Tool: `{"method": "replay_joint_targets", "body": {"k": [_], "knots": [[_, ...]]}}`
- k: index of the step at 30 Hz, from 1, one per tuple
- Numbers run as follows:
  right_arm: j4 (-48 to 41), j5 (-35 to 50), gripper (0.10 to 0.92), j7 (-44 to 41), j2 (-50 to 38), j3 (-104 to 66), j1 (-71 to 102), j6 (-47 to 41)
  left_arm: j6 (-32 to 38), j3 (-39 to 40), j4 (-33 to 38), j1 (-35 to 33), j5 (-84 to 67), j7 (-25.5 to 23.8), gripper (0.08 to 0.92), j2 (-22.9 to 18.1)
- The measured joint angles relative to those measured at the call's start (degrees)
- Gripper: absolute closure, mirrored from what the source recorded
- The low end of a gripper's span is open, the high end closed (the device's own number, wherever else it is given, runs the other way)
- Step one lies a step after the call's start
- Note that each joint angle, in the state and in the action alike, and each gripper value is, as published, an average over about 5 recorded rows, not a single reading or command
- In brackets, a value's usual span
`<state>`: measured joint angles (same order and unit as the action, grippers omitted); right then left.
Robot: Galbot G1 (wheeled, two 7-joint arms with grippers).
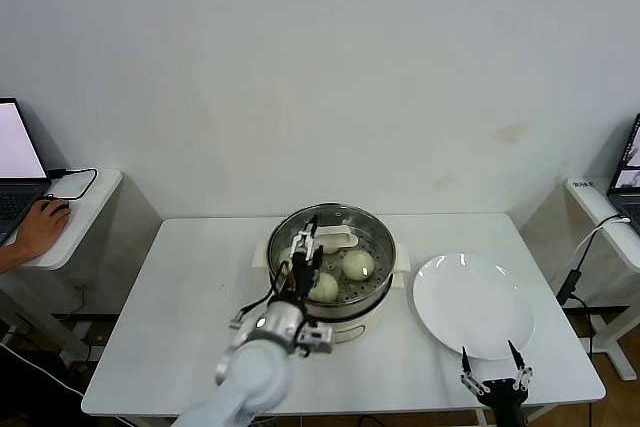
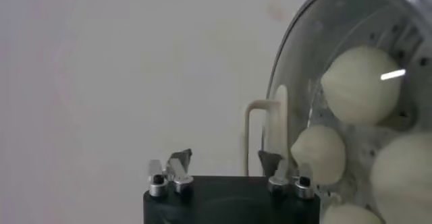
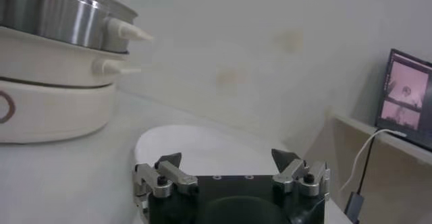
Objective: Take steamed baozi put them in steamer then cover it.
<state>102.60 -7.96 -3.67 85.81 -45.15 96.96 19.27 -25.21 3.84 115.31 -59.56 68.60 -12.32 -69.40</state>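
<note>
Steamer: the steamer [image 1: 335, 259] stood mid-tabletop [image 1: 190, 297], steel pot on its cream base, with the glass lid [image 1: 322, 230] resting on top; the lid's cream handle [image 1: 337, 240] ran roughly across the pot, side to side.
Baozi: the steamed baozi [image 1: 358, 264] lay inside on the perforated tray. We counted two plainly from the head camera; the left wrist camera showed parts of four [image 2: 360, 85] through the glass.
Plate: the white plate [image 1: 473, 304] sat bare, just to the right of the steamer.
Left gripper: the left gripper [image 1: 304, 247] hung over the lid, fingers spread and gripping nothing, one finger to each side of the handle [image 2: 266, 134] in the wrist view.
Right gripper: the right gripper [image 1: 494, 359] was parked at the near edge of the tabletop by the plate, fingers spread and empty.
Key relation: the handle lay directly ahead of the left fingers and between them; the left arm was far the nearer. We judged the cover step essentially placed, needing only a clean retreat without snagging the handle.
Hidden: the left arm masked the near-left part of the lid rim, so we could not tell whether it seated evenly all round.
</note>
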Motion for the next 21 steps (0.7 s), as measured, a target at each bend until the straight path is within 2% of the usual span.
{"method": "replay_joint_targets", "body": {"k": [5, 9, 15, 21], "knots": [[0.12, -0.03, 0.202, -0.24, -0.22, 0.14, 0.33, 0.37, 2.09, -5.79, 7.89, -8.99, -8.15, 5.01, 0.178, 3.66], [0.33, 0.11, 0.203, -0.32, -0.56, 0.63, 0.69, 0.71, 7.22, -12.92, 11.44, -17.05, -19.96, 11.02, 0.177, 4.74], [1.66, 1.13, 0.203, -0.62, -1.89, 1.95, 1.80, 0.62, 16.06, -21.38, 12.81, -27.86, -42.29, 18.23, 0.177, 3.21], [3.49, 3.02, 0.202, -1.42, -4.08, 3.39, 3.59, -0.34, 22.93, -25.87, 12.42, -36.62, -58.86, 22.62, 0.177, 0.23]]}}
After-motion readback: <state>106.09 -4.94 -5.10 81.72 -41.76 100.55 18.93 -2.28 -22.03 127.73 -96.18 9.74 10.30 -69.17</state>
